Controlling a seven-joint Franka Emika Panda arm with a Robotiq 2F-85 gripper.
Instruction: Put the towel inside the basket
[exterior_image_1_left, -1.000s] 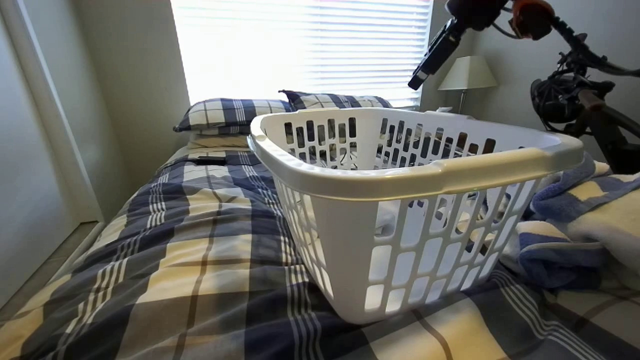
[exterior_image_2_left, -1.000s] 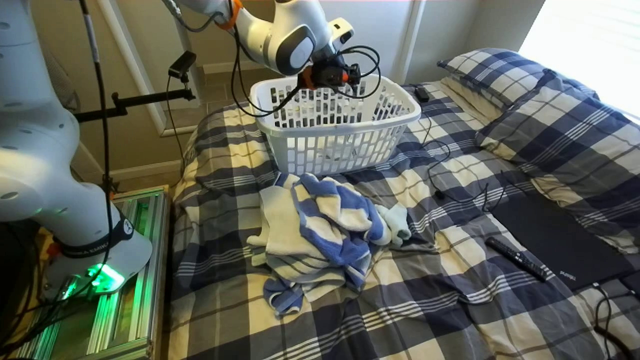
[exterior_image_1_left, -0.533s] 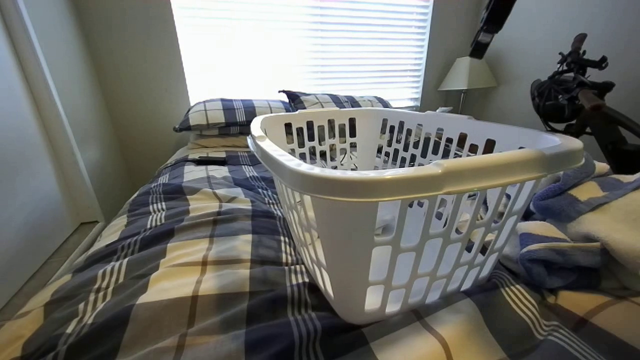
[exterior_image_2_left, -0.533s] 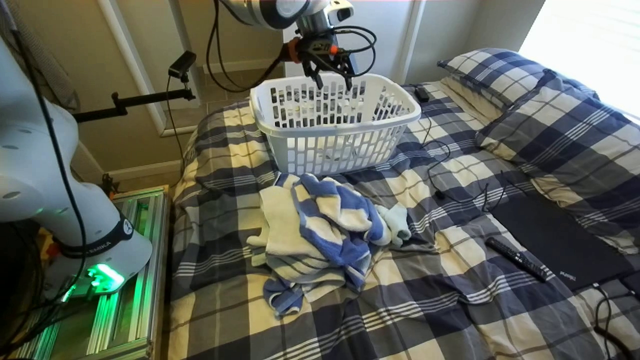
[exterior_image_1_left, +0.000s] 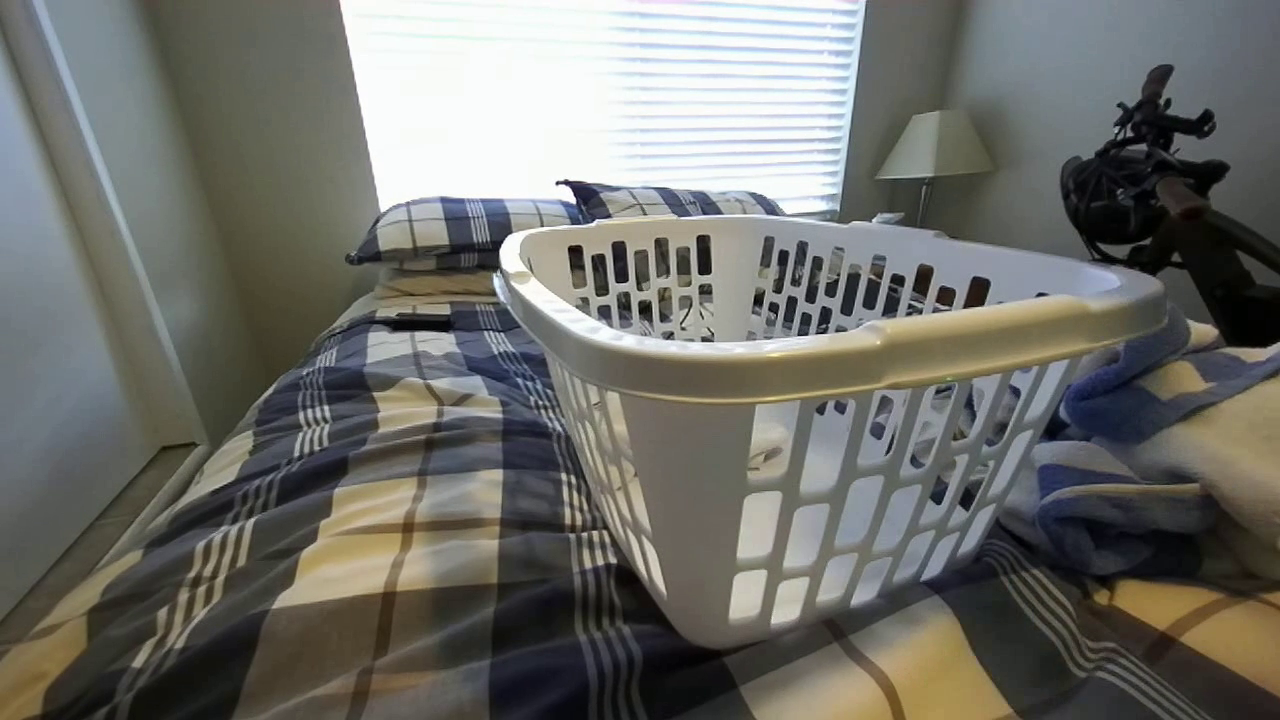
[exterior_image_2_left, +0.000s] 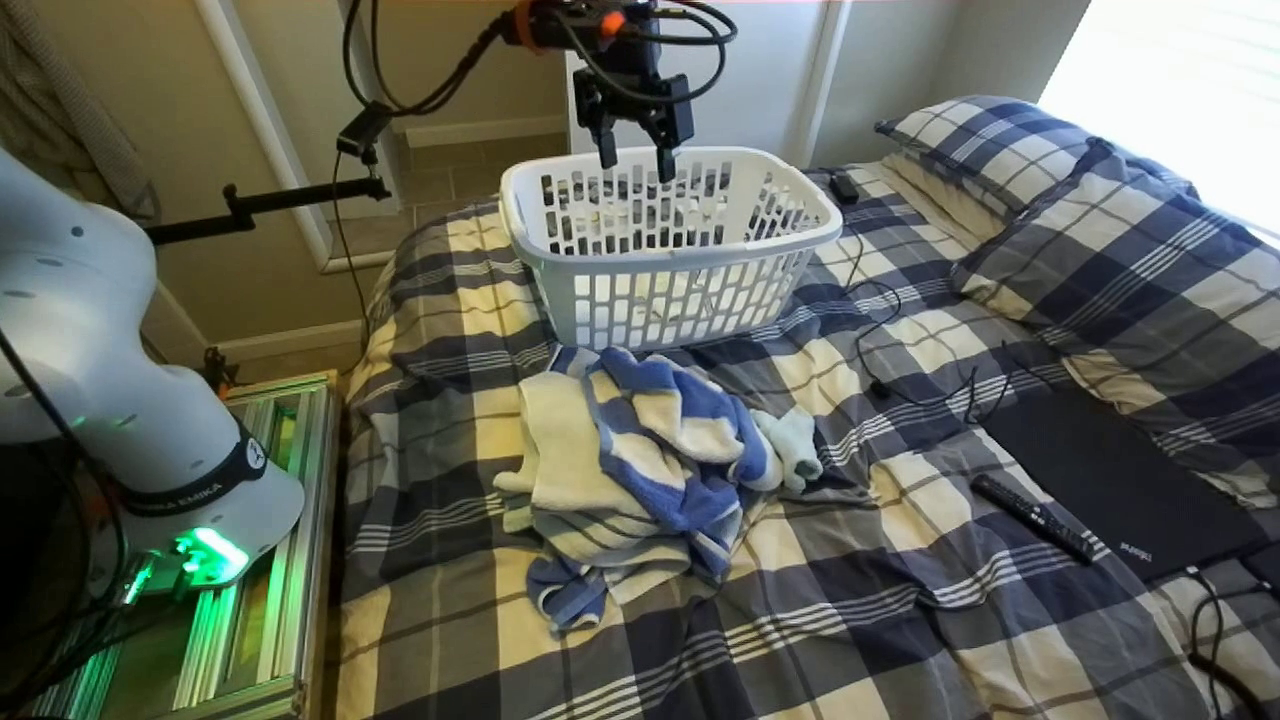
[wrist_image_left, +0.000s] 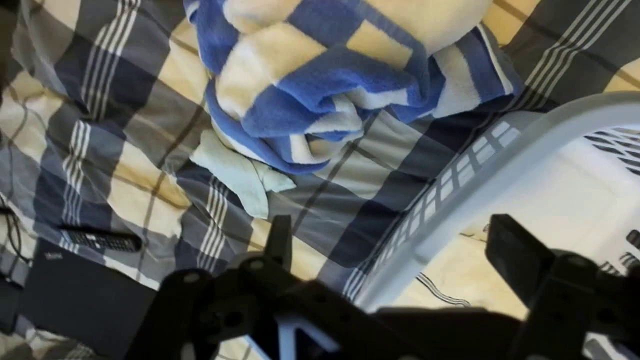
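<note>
Off-white soft cloth towel (exterior_image_1_left: 768, 442), so far as it can be made out, lies inside the large white plastic laundry basket (exterior_image_1_left: 690, 510) with a thick rolled rim; in an exterior view scraps of it show through the slots, and the slotted wall hides the rest. From above, the wrist view gives a cream patch (wrist_image_left: 460, 265) with dark lines within the basket, though whether that is the same cloth I cannot tell. The black two-fingered claw (exterior_image_2_left: 637, 168) shows only in an exterior view and the wrist view, its fingers spread wide and gripping nothing, over the basket's rim, which crosses below the gap. Just beside the basket, on blue, grey and cream plaid bedding (exterior_image_2_left: 870, 620), sits a heaped blue-and-cream banded terry cloth (exterior_image_2_left: 680, 430), with a small pale mint cloth (exterior_image_2_left: 795, 450) touching its edge. Near each other, farther off, lie a slim black remote control (exterior_image_2_left: 1033, 520) and a closed black laptop (exterior_image_2_left: 1120, 475), seen in an exterior view and the wrist view. A lamp with a cream shade (exterior_image_1_left: 935, 148) and a dark bicycle handlebar (exterior_image_1_left: 1160, 122) appear in an exterior view alone.
</note>
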